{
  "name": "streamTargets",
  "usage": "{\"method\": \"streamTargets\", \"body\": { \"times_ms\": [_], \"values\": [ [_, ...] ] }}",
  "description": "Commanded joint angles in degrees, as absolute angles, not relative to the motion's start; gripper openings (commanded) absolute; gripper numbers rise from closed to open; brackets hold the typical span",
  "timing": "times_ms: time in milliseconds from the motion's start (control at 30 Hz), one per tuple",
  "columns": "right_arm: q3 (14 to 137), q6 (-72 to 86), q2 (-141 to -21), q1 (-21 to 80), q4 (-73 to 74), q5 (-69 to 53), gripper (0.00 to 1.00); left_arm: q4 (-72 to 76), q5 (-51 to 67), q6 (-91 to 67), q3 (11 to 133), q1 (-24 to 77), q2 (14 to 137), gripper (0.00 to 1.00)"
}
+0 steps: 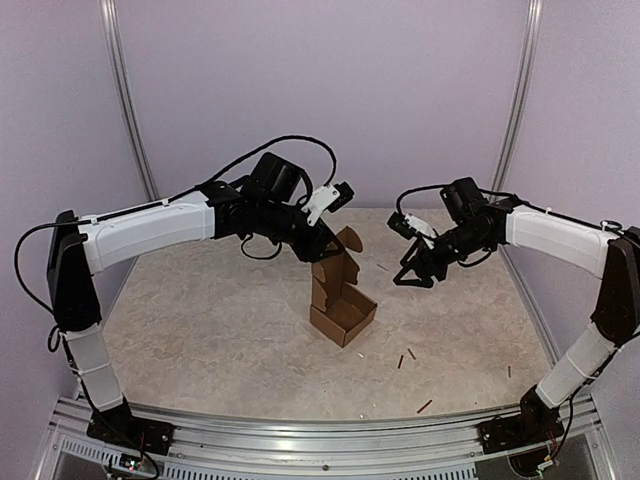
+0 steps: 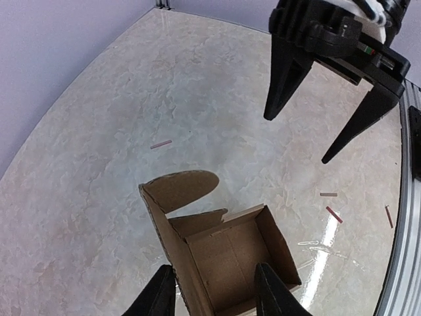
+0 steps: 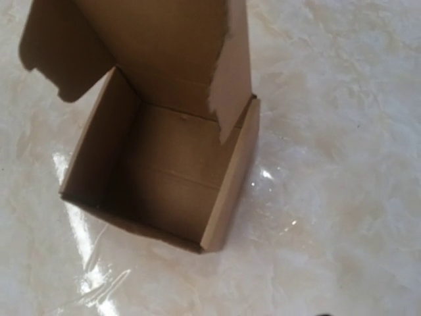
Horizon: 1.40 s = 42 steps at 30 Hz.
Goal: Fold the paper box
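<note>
While lid [image 1: 337,268] stands upright: paper box [image 1: 345,315] open-topped.
Left gripper [image 2: 214,293]: half-spread over box, nothing held.
Right gripper [image 2: 297,139]: wide, empty, beside box.
Lid next: push down squarely, box steadied.

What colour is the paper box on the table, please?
Plain brown cardboard; the paper box shows best in the right wrist view.

The white-and-black left arm [image 1: 150,230] stretches inward, its black left claw [image 1: 322,248] aimed slantwise downward, fingers parted. The white-and-black right arm [image 1: 555,238] reaches inward opposite; its black right claw [image 1: 413,278] hangs spread wide, well apart.
</note>
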<state>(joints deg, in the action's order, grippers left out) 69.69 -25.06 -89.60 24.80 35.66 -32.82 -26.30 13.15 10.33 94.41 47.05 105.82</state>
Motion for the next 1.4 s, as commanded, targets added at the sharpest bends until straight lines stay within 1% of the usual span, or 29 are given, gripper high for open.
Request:
{"method": "streamTargets", "body": {
  "times_ms": [0, 133, 233, 333, 433, 467, 533, 600, 733, 833, 900, 933, 967, 1067, 1100, 1233, 1367],
  "values": [
    [69.2, -25.5, -86.8, 23.1, 38.0, -34.9, 0.66, -27.0, 13.2, 15.8, 96.2, 49.6, 107.7, 0.39],
    [68.6, -25.6, -86.1, 21.6, 38.8, -34.6, 0.66, -26.6, 12.5, 17.9, 97.1, 51.1, 109.7, 0.39],
    [67.5, -24.1, -86.8, 20.7, 36.6, -33.3, 0.66, -24.4, 10.2, 18.7, 97.0, 51.7, 110.2, 0.39],
    [66.9, -23.8, -88.6, 20.5, 34.2, -34.3, 0.66, -18.8, 10.4, 20.6, 93.0, 51.7, 108.5, 0.40],
    [67.8, -24.4, -91.7, 20.4, 33.5, -36.8, 0.63, -10.2, 8.5, 20.6, 88.2, 51.9, 104.3, 0.51],
    [68.0, -24.9, -92.2, 20.2, 33.5, -37.0, 0.62, -7.0, 6.9, 20.1, 86.2, 52.2, 102.9, 0.54],
    [68.3, -26.3, -93.0, 19.9, 33.0, -37.6, 0.62, 0.3, 3.8, 18.5, 80.1, 52.9, 96.5, 0.59],
    [68.6, -30.1, -93.2, 19.8, 33.1, -38.6, 0.62, 5.5, 1.6, 15.1, 73.4, 52.8, 89.4, 0.63],
    [68.8, -41.4, -93.2, 19.8, 32.6, -39.7, 0.62, 5.6, -1.5, 7.2, 61.9, 52.2, 79.2, 0.64],
    [70.0, -45.6, -94.4, 19.8, 31.5, -41.3, 0.63, 3.7, -3.5, -2.8, 56.7, 52.8, 76.2, 0.58],
    [71.9, -45.9, -96.2, 19.8, 30.2, -42.2, 0.64, 4.6, -4.8, -8.4, 55.1, 55.0, 76.5, 0.55],
    [73.2, -45.8, -97.4, 19.8, 29.9, -43.1, 0.64, 5.4, -7.8, -10.5, 54.9, 56.8, 77.5, 0.55],
    [74.4, -45.7, -98.5, 19.8, 29.6, -44.0, 0.64, 6.3, -12.3, -12.3, 55.0, 58.7, 78.4, 0.56],
    [76.4, -46.4, -100.7, 20.6, 30.5, -46.9, 0.64, 7.2, -20.6, -14.0, 58.3, 63.2, 83.5, 0.60],
    [76.6, -47.2, -100.8, 21.0, 31.4, -47.1, 0.64, 6.2, -21.8, -14.5, 60.2, 63.6, 85.1, 0.61],
    [74.3, -49.4, -97.9, 23.7, 33.5, -45.8, 0.63, -1.9, -25.8, -15.6, 69.4, 64.3, 94.1, 0.61],
    [68.8, -48.8, -92.1, 27.2, 33.5, -43.6, 0.63, -1.5, -28.0, -11.0, 72.4, 63.7, 98.6, 0.61]
  ]
}}
